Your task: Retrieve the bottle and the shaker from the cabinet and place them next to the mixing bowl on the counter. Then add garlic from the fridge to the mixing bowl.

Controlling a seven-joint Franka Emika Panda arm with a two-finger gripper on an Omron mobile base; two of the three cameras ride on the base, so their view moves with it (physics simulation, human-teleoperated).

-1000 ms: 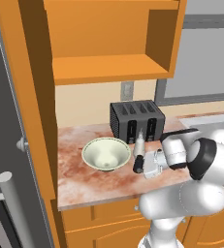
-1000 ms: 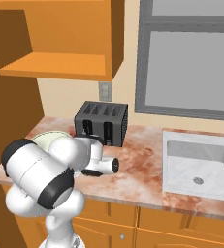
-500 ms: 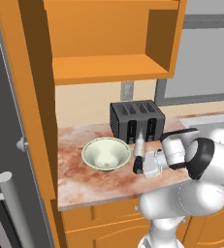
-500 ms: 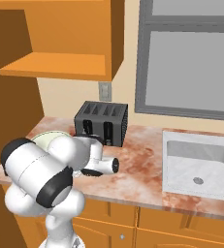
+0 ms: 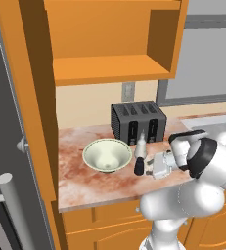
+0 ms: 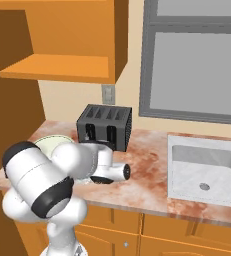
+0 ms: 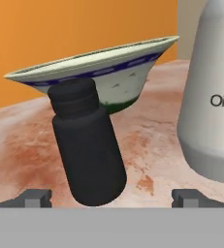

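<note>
A black shaker stands on the counter just ahead of my gripper's two widely spaced fingertips, which do not touch it. The gripper is open. Just behind the shaker is the cream mixing bowl with a blue rim line. A white bottle marked "Oil" stands at the right. In the left base view the shaker sits right of the bowl, the bottle stands behind it, and my gripper reaches in from the right at counter height. No garlic shows.
A black toaster stands against the wall behind the bottle. The open orange cabinet hangs above. The grey fridge borders the counter on the left. A sink lies to the right under the window.
</note>
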